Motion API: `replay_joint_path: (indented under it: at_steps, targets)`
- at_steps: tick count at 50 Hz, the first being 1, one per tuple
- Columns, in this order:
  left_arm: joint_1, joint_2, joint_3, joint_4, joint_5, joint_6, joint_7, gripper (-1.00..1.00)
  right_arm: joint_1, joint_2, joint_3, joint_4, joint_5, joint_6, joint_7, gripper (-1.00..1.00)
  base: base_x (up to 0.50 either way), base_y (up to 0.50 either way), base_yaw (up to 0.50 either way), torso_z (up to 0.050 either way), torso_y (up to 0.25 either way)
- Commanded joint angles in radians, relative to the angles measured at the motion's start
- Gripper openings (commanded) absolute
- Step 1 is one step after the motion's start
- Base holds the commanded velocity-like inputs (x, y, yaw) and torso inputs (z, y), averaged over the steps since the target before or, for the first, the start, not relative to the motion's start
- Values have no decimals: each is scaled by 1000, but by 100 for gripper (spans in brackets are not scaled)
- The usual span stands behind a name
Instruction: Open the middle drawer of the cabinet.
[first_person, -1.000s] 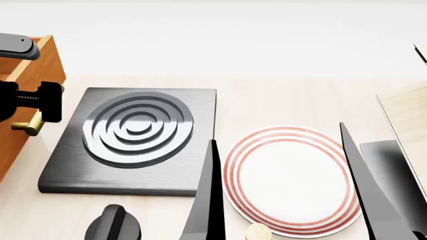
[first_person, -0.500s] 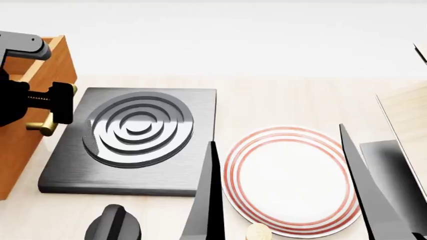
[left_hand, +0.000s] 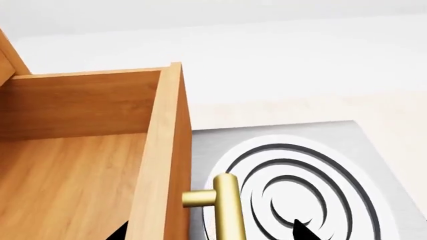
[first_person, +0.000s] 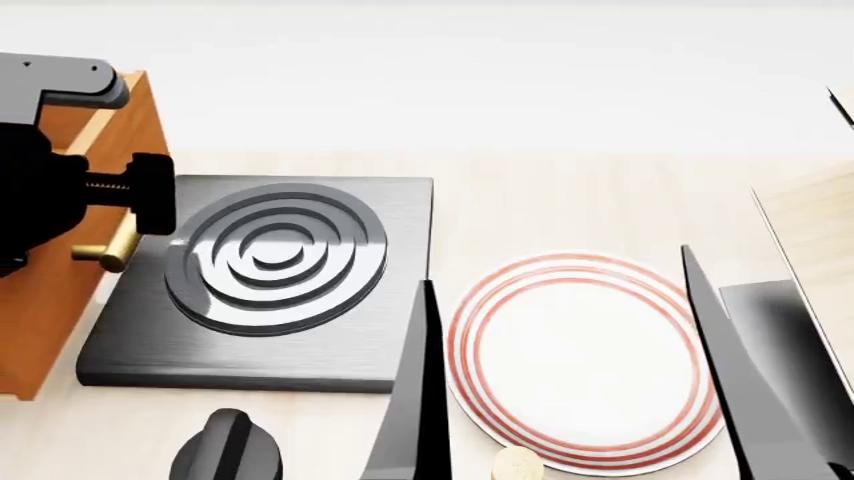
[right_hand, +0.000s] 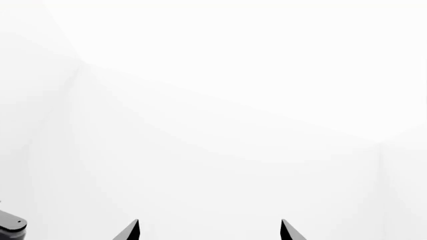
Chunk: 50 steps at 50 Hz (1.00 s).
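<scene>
A: Start with the head view. Where does the middle drawer (first_person: 83, 225) lie?

B: At the far left edge, an orange-brown wooden box standing out over the tabletop (first_person: 574, 200), its front just beside the grey stove plate (first_person: 267, 280). The cabinet body itself is out of frame. The left gripper (first_person: 114, 215) is a black mass in front of the drawer's face, open around the brass handle (first_person: 110, 245), whose end pokes out below it.

A: And the rest of that view?

B: A white plate with red rings (first_person: 581, 360) sits to the right of the stove plate, apart from it. A pale wooden panel (first_person: 814, 230) leans at the right edge. Dark blade-like shapes rise from the bottom edge; whether they belong to the right gripper cannot be told.

A: The left wrist view?

B: The drawer (left_hand: 87, 150) shows open from above: bare wooden floor, back wall, and the thin front board. The handle (left_hand: 223, 207) stands off that front on a short brass post, with the stove plate (left_hand: 300, 185) right behind it. Two dark fingertips (left_hand: 301, 231) peek in either side of the bar, but wide apart, not gripping it.

A: The right wrist view?

B: Nearly all white. Two black fingertips (right_hand: 288, 230) of the right gripper (right_hand: 209, 231) stand well apart with nothing between them.
</scene>
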Motion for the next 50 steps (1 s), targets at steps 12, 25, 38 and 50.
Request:
replay_joint_path:
  at_steps: [12, 25, 38, 50]
  targets:
    - [-47, 78, -27, -173, -30, 86, -5, 100, 7, -1, 15, 0, 10, 2, -4, 100, 0, 0, 0, 0, 0]
    - [-23, 82, -34, -108, -43, 45, -4, 100, 4, -1, 10, 0, 6, -3, -4, 100, 0, 0, 0, 0, 0]
    - [9, 86, -38, -17, -62, -13, -8, 100, 1, -1, 9, 0, 5, -6, -4, 100, 0, 0, 0, 0, 0]
    - [63, 82, -46, 131, -88, -105, -18, 100, -5, 0, 6, 0, 5, -10, -3, 100, -2, 0, 0, 0, 0]
